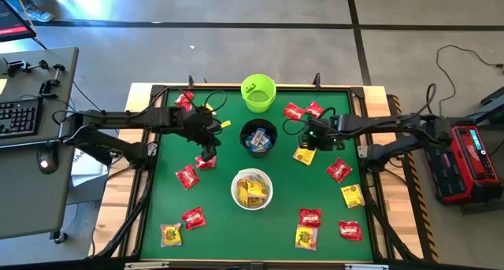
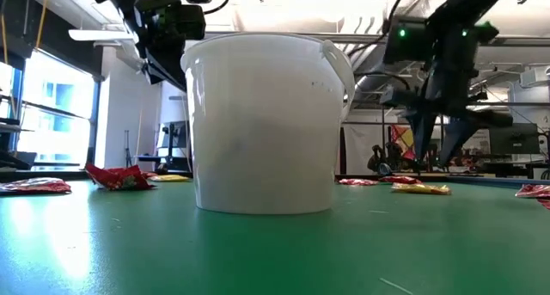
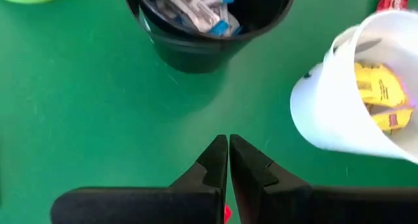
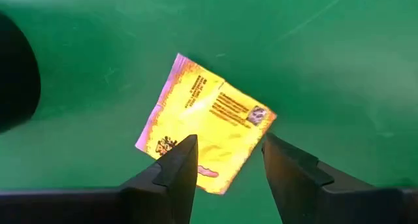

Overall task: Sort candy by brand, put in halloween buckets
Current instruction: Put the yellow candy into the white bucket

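Three buckets stand in a row down the middle of the green table: a lime green one [image 1: 258, 93], a black one [image 1: 258, 138] holding blue-and-white candy [image 3: 189, 5], and a white one [image 1: 252, 189] holding yellow packets [image 3: 382, 96]. My left gripper [image 1: 206, 154] is left of the black bucket, raised and shut [image 3: 228, 159], with a red packet [image 1: 204, 163] showing under it. My right gripper [image 1: 305, 142] is right of the black bucket and open. Its fingers [image 4: 177, 165] point down on either side of a corner of a yellow candy packet [image 4: 206, 123] that lies flat on the table [image 2: 421, 189]. My left gripper is shut on nothing, pointing down, above a red candy packet. Only a red sliver [image 3: 226, 214] shows between the fingers, far back. The fingers themselves hide the rest of the packet, which lies on the table.
Loose packets lie around the buckets: red ones [image 1: 187, 176] [image 1: 193, 217] [image 1: 294, 110] [image 1: 339, 170] [image 1: 309, 216] and yellow ones [image 1: 351, 196] [image 1: 171, 235] [image 1: 305, 238]. A raised wooden frame [image 1: 142, 183] borders the mat. In the low view the white bucket [image 2: 262, 123] fills the middle.
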Robot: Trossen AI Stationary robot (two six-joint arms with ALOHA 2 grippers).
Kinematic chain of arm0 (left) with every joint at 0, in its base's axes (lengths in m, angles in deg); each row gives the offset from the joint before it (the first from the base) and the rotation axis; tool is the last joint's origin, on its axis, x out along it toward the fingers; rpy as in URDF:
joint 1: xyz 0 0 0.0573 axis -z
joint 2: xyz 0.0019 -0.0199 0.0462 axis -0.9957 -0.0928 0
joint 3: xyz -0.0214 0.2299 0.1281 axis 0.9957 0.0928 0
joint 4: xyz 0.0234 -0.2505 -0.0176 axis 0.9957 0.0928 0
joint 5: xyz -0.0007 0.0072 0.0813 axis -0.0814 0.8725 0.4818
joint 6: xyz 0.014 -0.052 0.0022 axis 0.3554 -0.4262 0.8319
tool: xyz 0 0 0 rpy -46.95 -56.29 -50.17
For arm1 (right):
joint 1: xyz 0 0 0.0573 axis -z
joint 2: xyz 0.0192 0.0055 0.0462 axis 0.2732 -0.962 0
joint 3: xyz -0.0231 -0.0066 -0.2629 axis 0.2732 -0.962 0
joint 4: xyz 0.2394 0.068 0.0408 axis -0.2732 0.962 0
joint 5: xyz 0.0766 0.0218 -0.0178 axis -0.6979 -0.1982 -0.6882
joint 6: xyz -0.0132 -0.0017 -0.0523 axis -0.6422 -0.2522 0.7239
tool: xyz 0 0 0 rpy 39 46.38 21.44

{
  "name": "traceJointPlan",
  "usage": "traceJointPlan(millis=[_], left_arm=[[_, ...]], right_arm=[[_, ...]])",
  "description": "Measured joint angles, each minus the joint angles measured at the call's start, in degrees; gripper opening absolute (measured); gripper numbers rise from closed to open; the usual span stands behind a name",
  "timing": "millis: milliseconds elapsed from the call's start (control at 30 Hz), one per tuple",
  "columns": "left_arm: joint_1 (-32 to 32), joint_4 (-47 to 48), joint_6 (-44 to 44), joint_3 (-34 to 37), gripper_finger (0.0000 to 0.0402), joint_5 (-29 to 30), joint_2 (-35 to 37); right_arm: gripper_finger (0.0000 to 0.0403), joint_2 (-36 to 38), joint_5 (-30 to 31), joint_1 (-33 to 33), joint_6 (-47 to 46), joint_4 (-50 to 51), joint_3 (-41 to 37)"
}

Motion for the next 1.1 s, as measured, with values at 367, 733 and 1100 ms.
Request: traceJointPlan(millis=[367,733,1100], left_arm=[[-0.9,-1.3,0.6,0.0,0.0007,-2.7,0.0],[-0.9,-3.3,-2.7,0.0,0.0007,-3.5,0.0],[-0.7,-3.2,-6.0,0.0,0.0007,0.1,-0.1]], right_arm=[[0.0161,-0.7,-1.9,0.0,-7.6,-13.1,-9.6],[0.0081,-0.8,6.8,-0.2,-3.0,-14.2,-10.9],[0.0003,0.4,11.1,-1.1,7.3,-13.4,-10.2]])
